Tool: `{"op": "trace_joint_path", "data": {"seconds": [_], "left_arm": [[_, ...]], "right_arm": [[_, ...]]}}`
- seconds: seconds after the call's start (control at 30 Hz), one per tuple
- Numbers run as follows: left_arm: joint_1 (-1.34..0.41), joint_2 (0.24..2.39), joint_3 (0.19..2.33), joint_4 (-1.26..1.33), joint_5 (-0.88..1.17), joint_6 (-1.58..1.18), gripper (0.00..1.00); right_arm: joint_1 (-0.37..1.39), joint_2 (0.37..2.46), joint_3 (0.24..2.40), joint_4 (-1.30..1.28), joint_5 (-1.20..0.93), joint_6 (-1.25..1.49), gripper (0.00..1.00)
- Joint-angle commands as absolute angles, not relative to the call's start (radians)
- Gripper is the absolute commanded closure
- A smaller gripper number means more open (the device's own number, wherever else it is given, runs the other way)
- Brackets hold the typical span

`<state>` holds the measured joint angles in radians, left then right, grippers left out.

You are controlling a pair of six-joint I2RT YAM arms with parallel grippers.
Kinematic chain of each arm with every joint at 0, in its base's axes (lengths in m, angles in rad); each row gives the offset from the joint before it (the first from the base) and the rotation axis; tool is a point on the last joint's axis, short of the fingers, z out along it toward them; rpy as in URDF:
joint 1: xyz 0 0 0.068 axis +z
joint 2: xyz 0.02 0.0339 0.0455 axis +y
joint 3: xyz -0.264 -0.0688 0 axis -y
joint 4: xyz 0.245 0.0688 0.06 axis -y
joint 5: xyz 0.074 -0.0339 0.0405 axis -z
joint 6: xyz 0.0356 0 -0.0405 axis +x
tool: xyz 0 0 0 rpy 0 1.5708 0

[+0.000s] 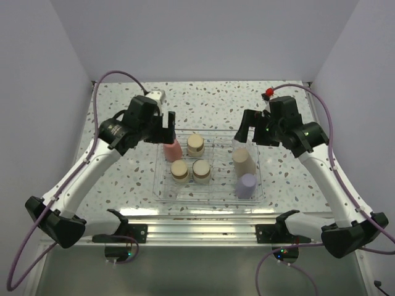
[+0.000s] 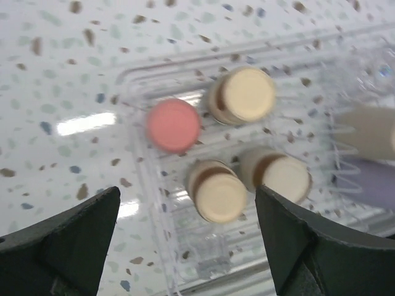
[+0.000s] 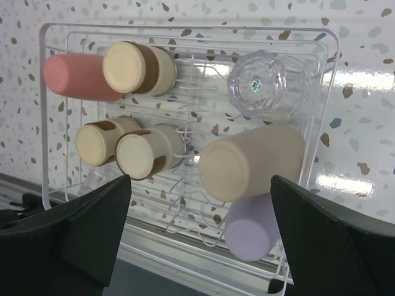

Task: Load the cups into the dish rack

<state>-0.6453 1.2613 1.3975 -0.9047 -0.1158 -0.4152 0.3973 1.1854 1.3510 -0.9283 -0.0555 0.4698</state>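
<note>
The clear dish rack (image 1: 216, 192) sits mid-table with cups standing upside down in it. A coral-pink cup (image 1: 171, 150) is at its left. Three short tan-based cups (image 1: 195, 144) (image 1: 180, 171) (image 1: 201, 171) are beside it. A clear cup (image 3: 262, 86), a tall beige cup (image 1: 242, 162) and a lavender cup (image 1: 246, 185) stand on the right. My left gripper (image 1: 166, 132) hovers open and empty above the pink cup (image 2: 173, 125). My right gripper (image 1: 247, 132) hovers open and empty above the clear cup. I see another clear cup at the rack's front left.
The speckled tabletop (image 1: 123, 179) surrounds the rack. A metal rail (image 1: 203, 216) runs along the near edge between the arm bases. White walls close in the back and both sides. A red-tipped part of my right arm shows at the back right.
</note>
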Motion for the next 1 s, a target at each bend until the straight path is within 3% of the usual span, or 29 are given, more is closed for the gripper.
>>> {"op": "trace_joint_path", "data": {"seconds": [0.0,0.17,0.37,0.53,0.7,0.97], "left_arm": [[-0.494,1.258,1.404,-0.882,-0.175,-0.396,0.07],[-0.362,1.230,1.312,-0.798,-0.405,-0.454,0.00],[-0.201,1.045,0.883,-0.307,-0.492,-0.491,0.00],[-0.192,0.982,0.583,0.142,-0.609,-0.395,0.00],[-0.183,1.051,0.299,0.617,-0.721,-0.298,0.00],[-0.129,1.253,0.225,0.878,-0.625,-0.227,0.00]], "right_arm": [[0.397,1.146,1.420,-0.891,-0.112,0.439,0.02],[0.397,1.115,1.439,-0.876,-0.140,0.440,0.02],[0.397,0.988,1.303,-0.770,-0.083,0.459,0.02],[0.397,0.853,1.210,-0.742,-0.002,0.505,0.02],[0.396,0.811,1.198,-0.774,0.031,0.535,0.02],[0.397,0.811,1.232,-0.775,0.078,0.500,0.02]]}}
